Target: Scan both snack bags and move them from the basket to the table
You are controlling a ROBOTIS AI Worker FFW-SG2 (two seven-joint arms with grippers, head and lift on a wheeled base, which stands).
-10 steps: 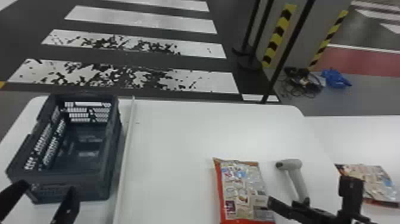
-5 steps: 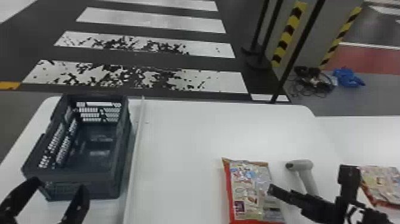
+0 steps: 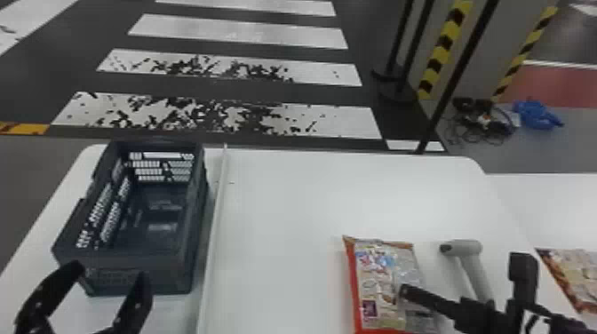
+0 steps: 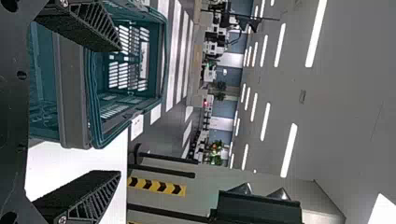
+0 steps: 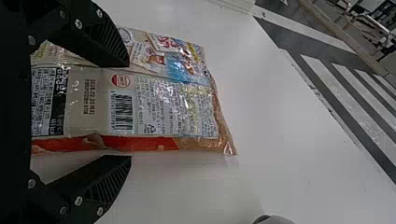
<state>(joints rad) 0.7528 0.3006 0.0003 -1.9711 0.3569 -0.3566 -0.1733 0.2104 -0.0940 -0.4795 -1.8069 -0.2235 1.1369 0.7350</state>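
Observation:
One snack bag (image 3: 384, 271) lies on the white table, its red edge facing left. My open right gripper (image 3: 462, 275) is over the bag's right side and the scanner's handle. In the right wrist view, one finger of the right gripper (image 5: 130, 111) overlaps the bag (image 5: 163, 102) and the other is beside its red edge. The grey scanner (image 3: 475, 266) lies right of that bag. A second snack bag (image 3: 573, 271) is at the far right. The basket (image 3: 133, 277) has no bag in it. Near its front wall, my left gripper (image 3: 111, 273) stands open; the left wrist view shows the left gripper (image 4: 120, 111) beside the basket (image 4: 72, 88).
A thin white strip (image 3: 215, 222) runs along the table (image 3: 311, 200) just right of the basket. Another white surface (image 3: 555, 204) adjoins on the right. Beyond the table stand black poles (image 3: 457, 75) and a pillar with striped tape.
The head view has turned left, so the table's things sit farther right in it. Against the nearer bag, my right gripper has shifted left. The left gripper keeps its place by the basket.

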